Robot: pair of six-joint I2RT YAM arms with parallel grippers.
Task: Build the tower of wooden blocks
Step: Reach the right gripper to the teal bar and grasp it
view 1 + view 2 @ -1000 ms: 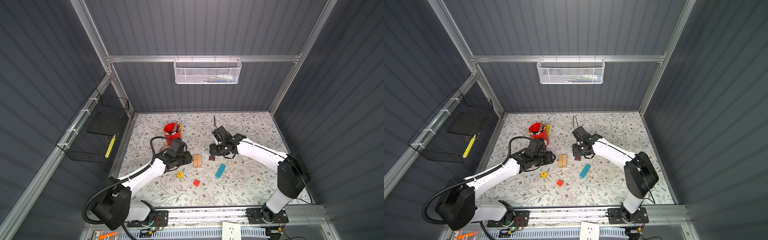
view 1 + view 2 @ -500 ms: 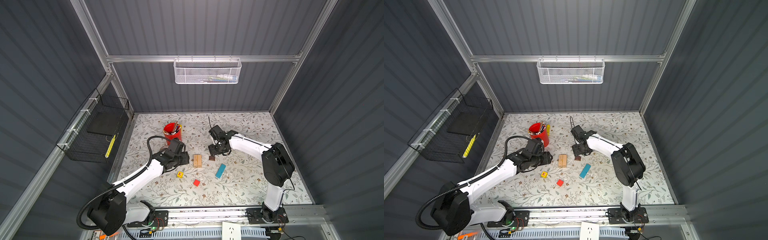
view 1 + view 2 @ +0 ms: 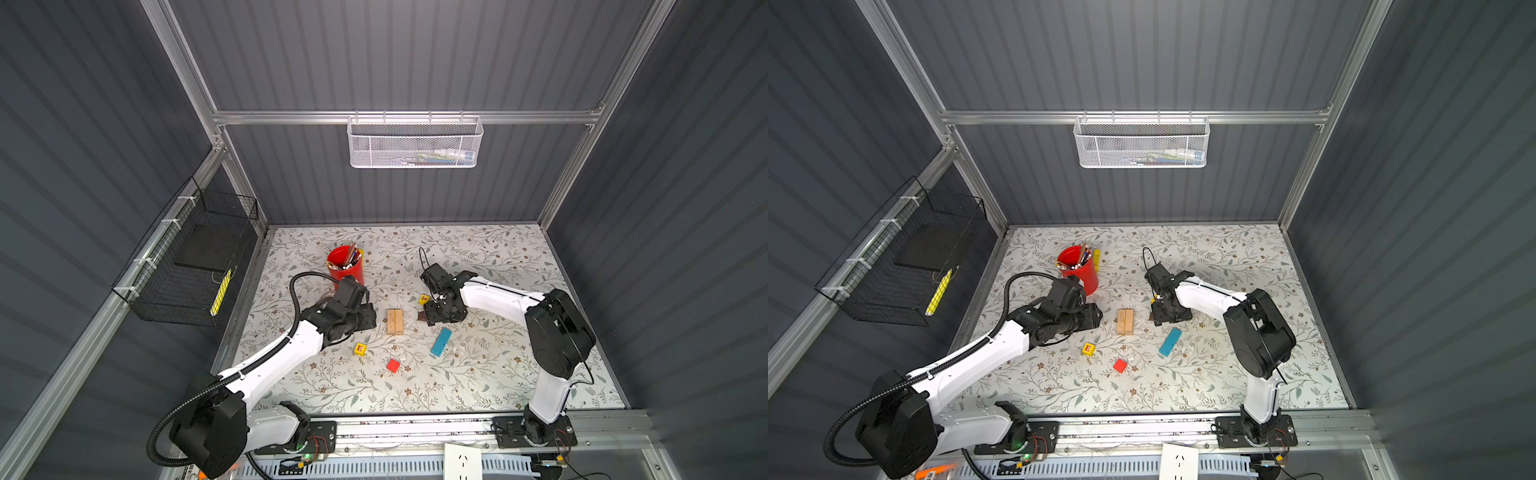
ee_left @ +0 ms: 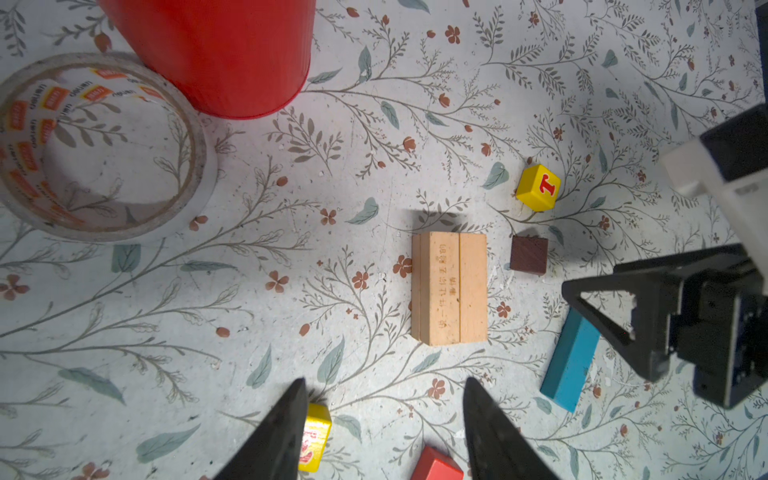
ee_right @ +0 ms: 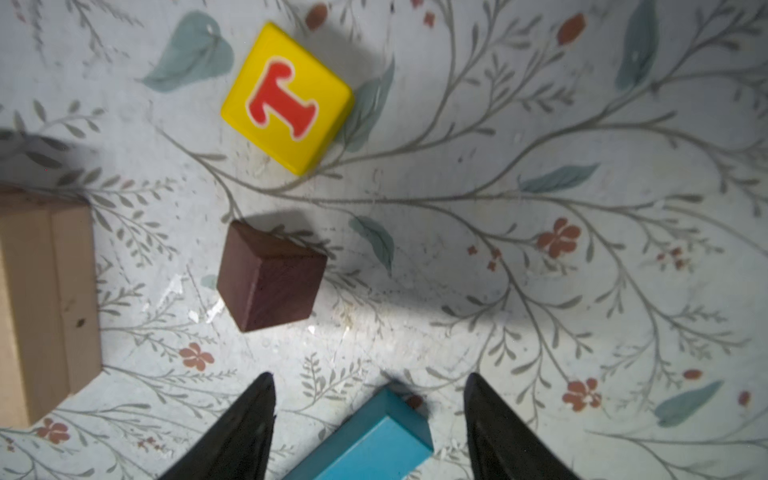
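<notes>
While both arms reach low over the flowered counter [image 3: 498, 374], the tan planks [image 3: 395, 321] lie packed into one block near its middle, between the two grippers. The left gripper [image 4: 384, 382] is near the block's left side and apart from it, with its jaws spread and nothing between them. The block lies flat, and in both top views its long axis runs from the front rail toward the back wall. Two planks sit side by side on top, and the edge of a lower one shows along the left.

Just right of the block, across a small gap, is the brown roof piece [image 5: 270, 276], ahead of the right gripper [image 5: 369, 378]. That gripper's jaws stand wide and grasp nothing. One end of the blue plank [image 5: 374, 440] shows on the counter between its fingers. The blue plank lies flat with its long axis slanted, the far end leaning right in both top views.

The yellow T cube [image 5: 286, 97] sits beyond the roof piece, toward the back wall. The yellow E cube [image 3: 360, 349] and red cube [image 3: 393, 365] lie nearer the rail, well apart from the block. A red cup [image 3: 345, 266] and a tape roll [image 4: 104, 145] stand behind the left gripper.
</notes>
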